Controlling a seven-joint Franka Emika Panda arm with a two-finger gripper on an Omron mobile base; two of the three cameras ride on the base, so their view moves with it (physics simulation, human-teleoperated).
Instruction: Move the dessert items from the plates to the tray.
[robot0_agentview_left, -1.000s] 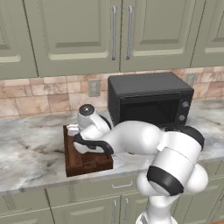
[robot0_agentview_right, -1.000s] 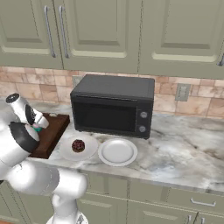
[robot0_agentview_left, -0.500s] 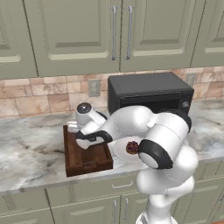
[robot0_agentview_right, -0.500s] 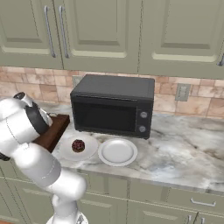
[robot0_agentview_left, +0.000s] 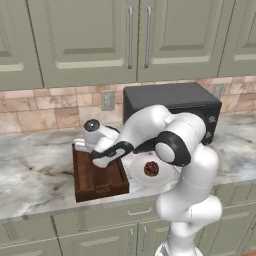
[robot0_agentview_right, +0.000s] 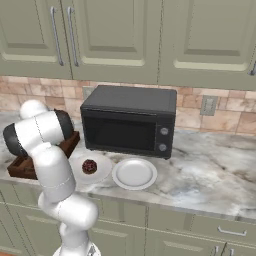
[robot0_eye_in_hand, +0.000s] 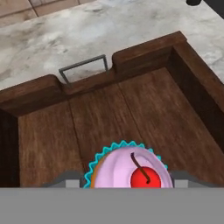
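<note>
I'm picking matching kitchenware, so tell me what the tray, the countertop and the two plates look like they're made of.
Tray: dark brown wood, matte, with visible plank seams and grain; its end handle looks like thin grey metal.
Countertop: looks like polished marble or similar stone, grey-white with veining.
Plates: plain glossy white, probably ceramic, though the look leaves that open.

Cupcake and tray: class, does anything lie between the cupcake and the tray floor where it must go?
Nothing visible does. In the hand view the cupcake sits between the jaws directly over the tray's bare wooden floor, inside its rim.
</note>
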